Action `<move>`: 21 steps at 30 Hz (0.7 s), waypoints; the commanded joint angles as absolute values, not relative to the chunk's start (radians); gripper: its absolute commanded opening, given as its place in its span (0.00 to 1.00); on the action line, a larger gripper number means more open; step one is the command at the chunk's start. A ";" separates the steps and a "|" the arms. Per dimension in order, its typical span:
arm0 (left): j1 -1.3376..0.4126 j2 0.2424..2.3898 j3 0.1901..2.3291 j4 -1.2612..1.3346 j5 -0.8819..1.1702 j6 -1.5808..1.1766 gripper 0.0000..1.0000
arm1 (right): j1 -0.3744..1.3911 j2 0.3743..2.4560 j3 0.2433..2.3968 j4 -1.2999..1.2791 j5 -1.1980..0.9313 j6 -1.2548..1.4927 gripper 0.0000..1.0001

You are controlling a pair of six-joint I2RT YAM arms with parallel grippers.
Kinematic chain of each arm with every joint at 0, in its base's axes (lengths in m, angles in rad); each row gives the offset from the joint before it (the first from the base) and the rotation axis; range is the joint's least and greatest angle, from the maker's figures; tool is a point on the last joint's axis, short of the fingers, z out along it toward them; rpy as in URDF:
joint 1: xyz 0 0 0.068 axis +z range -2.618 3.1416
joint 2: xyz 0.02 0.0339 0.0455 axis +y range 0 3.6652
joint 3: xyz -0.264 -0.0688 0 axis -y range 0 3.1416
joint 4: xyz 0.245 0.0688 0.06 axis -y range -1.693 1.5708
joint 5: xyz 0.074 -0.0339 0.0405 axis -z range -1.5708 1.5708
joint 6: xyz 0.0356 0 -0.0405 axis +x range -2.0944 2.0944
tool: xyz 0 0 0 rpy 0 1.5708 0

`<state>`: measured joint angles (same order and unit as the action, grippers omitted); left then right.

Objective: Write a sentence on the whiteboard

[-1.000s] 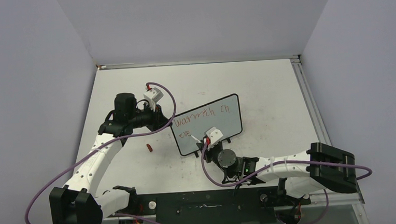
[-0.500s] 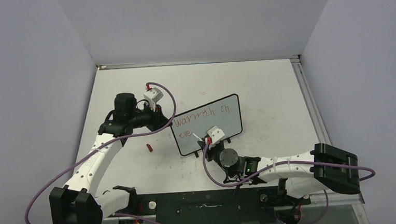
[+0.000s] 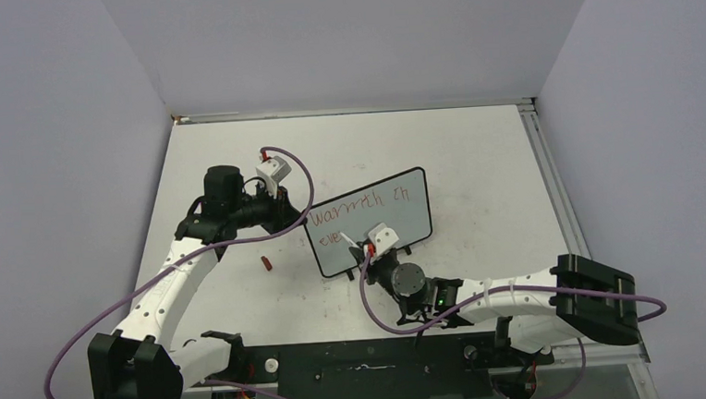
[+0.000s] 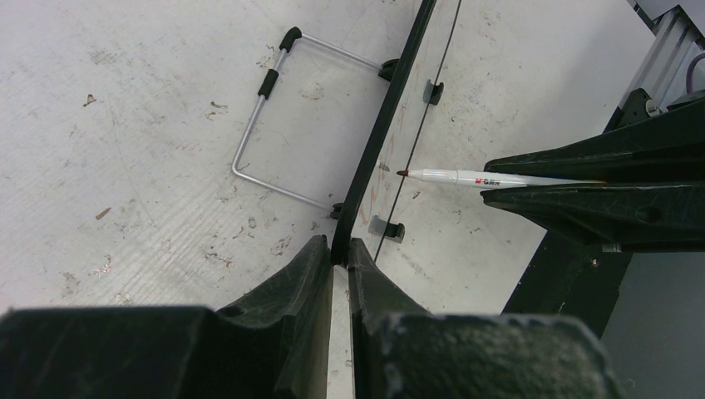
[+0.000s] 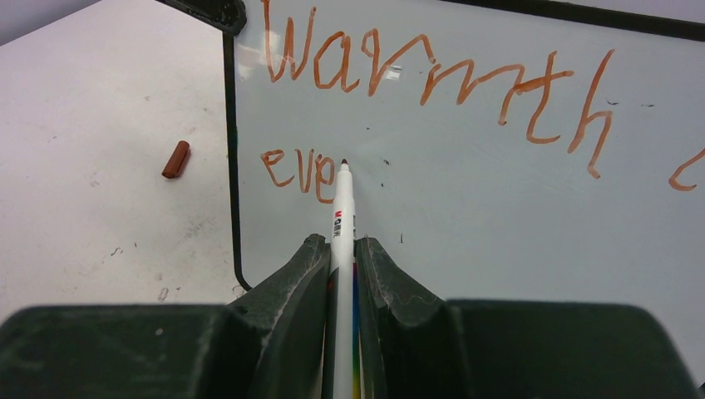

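Observation:
The whiteboard [image 3: 397, 217] stands tilted near the table's middle, black-framed, pale surface [image 5: 499, 199]. The sentence [image 3: 354, 205] in red reads "warmth ch" on top and "eve" [image 5: 298, 170] below. My left gripper [image 4: 339, 253] is shut on the board's left edge [image 4: 391, 125] and holds it. My right gripper [image 5: 341, 249] is shut on a white marker [image 5: 342, 208] whose tip sits just right of "eve", at the board surface. The marker also shows in the left wrist view [image 4: 482, 177] and the top view [image 3: 350, 248].
A red marker cap [image 3: 264, 261] lies on the table left of the board, also in the right wrist view [image 5: 175, 159]. The board's wire stand [image 4: 274, 125] rests behind it. A metal rail [image 3: 552, 178] runs along the table's right edge.
The right gripper with the marker has shifted slightly up at the second line. The left arm and the board have not moved.

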<state>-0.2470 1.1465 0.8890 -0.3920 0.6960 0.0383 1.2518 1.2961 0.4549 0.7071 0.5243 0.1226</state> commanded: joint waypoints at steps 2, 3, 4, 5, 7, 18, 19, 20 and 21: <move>-0.242 1.152 0.885 -0.434 0.666 0.060 0.00 | 1.256 1.306 0.495 0.775 0.532 0.108 0.05; -0.243 1.151 0.885 -0.434 0.666 0.060 0.00 | 1.255 1.310 0.496 0.774 0.536 0.107 0.05; -0.242 1.149 0.885 -0.433 0.666 0.059 0.00 | 1.255 1.314 0.498 0.772 0.537 0.107 0.05; -0.242 1.149 0.885 -0.434 0.666 0.060 0.00 | 1.255 1.320 0.500 0.772 0.541 0.108 0.05; -0.243 1.148 0.885 -0.434 0.666 0.059 0.00 | 1.255 1.330 0.501 0.768 0.545 0.110 0.05; -0.243 1.146 0.885 -0.433 0.666 0.059 0.00 | 1.254 1.337 0.477 0.738 0.574 0.144 0.05; -0.243 1.147 0.885 -0.433 0.666 0.060 0.00 | 1.254 1.335 0.474 0.735 0.576 0.147 0.05; -0.243 1.146 0.885 -0.434 0.666 0.059 0.00 | 1.254 1.335 0.472 0.734 0.578 0.149 0.05; -0.243 1.146 0.884 -0.433 0.666 0.060 0.00 | 1.255 1.333 0.468 0.734 0.580 0.153 0.05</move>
